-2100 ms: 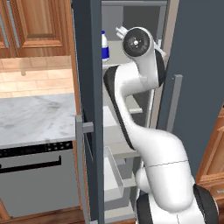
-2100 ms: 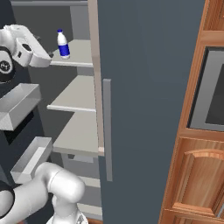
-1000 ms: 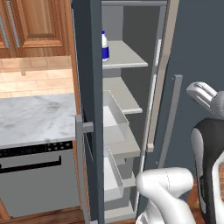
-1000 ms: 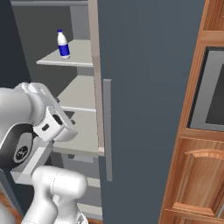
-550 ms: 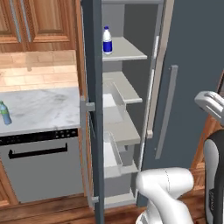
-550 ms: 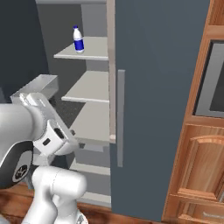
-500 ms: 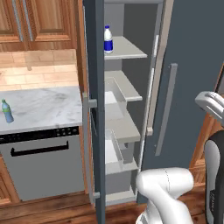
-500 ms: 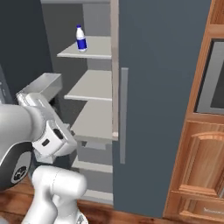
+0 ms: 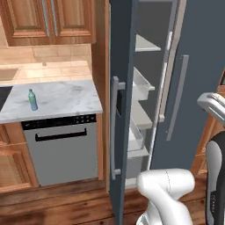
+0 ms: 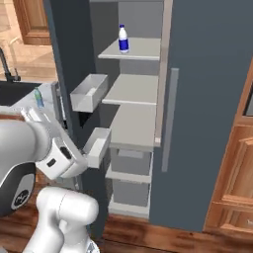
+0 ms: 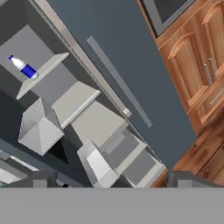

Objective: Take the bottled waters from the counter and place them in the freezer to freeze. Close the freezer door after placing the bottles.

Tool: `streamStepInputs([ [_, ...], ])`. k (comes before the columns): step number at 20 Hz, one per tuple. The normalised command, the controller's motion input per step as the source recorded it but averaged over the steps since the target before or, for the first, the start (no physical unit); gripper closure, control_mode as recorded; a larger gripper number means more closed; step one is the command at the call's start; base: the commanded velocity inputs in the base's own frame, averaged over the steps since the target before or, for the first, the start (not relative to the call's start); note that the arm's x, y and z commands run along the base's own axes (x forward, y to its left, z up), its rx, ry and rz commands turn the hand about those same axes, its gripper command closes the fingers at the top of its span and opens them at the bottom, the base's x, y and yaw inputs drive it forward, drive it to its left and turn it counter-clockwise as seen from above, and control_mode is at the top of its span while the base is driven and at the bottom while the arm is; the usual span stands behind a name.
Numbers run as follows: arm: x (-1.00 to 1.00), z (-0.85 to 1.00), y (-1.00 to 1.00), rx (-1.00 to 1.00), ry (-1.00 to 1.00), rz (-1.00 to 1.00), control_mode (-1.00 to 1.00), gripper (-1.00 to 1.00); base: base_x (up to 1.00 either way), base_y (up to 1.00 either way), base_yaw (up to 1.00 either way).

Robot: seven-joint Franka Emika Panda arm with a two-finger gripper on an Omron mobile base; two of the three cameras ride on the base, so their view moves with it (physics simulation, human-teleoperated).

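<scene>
The clear plastic bottle with blue cap and dark blue label (image 10: 123, 39) is standing on the top grey shelf (image 10: 141, 49) of the tall slate-grey freezer (image 10: 207, 99). The pale blue bottle with green cap (image 9: 32, 99) is waiting on the white-grey marble worktop (image 9: 66, 96), well apart from the freezer. The end effector (image 11: 109, 180) is carrying nothing, jaws spread wide. For a good fetch, approach the bottle level and grip mid-body (its round plastic looks likely to tip).

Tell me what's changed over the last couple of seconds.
The arm pulled out of the freezer, leaving the blue-label bottle on the top shelf. The base backed away, bringing the counter and green-cap bottle into view. The freezer door stays open, the claw empty.
</scene>
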Motion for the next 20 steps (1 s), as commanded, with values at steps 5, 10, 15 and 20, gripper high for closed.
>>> streamStepInputs([
  [5,0.0,0.0,0.0,0.0,0.0,0.0,1.0,-1.0,-0.29,1.0,0.37],
  [10,0.0,0.0,0.0,0.0,0.0,0.0,1.0,-1.0,-0.19,1.0,0.51],
  [15,0.0,0.0,0.0,0.0,0.0,0.0,1.0,-1.0,0.57,0.86,0.28],
  [20,0.0,0.0,0.0,0.0,0.0,0.0,1.0,-1.0,1.0,0.14,-0.07],
])
